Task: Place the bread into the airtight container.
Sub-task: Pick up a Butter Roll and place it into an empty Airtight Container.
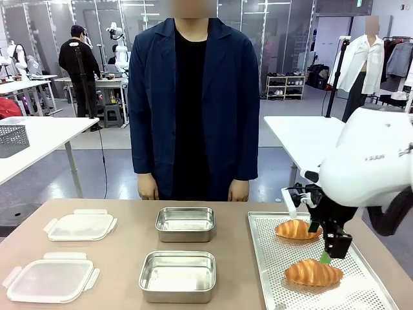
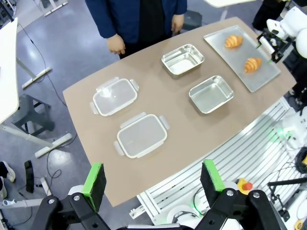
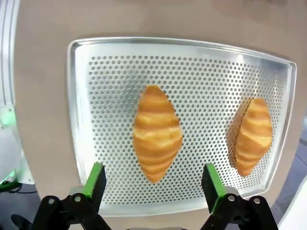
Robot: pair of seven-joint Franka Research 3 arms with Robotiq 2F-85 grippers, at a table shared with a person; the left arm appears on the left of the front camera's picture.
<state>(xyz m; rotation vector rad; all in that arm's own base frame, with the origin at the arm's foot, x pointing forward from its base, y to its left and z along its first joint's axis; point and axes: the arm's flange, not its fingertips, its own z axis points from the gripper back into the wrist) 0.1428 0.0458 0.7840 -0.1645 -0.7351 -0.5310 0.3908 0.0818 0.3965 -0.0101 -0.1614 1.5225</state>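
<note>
Two bread pieces, golden croissants, lie on a perforated metal tray (image 1: pixel 257 258) at the right: a near croissant (image 1: pixel 313 272) (image 3: pixel 157 132) (image 2: pixel 253 64) and a far croissant (image 1: pixel 297 229) (image 3: pixel 254 135) (image 2: pixel 234 41). My right gripper (image 1: pixel 329 255) (image 3: pixel 152 176) hangs open just above the near croissant, its green pads astride it and apart from it. Mid-table stand two open steel airtight containers, a near one (image 1: pixel 177 276) (image 2: pixel 211 94) and a far one (image 1: pixel 184 223) (image 2: pixel 183 59), both with nothing inside. My left gripper (image 2: pixel 152 179) is open, high above the table's left end.
Two clear clip lids (image 1: pixel 80 226) (image 1: pixel 50 279) lie flat at the table's left. A person in a dark jacket stands at the far edge, hands (image 1: pixel 148 188) hanging by the tabletop. Bare table lies between the containers and the tray.
</note>
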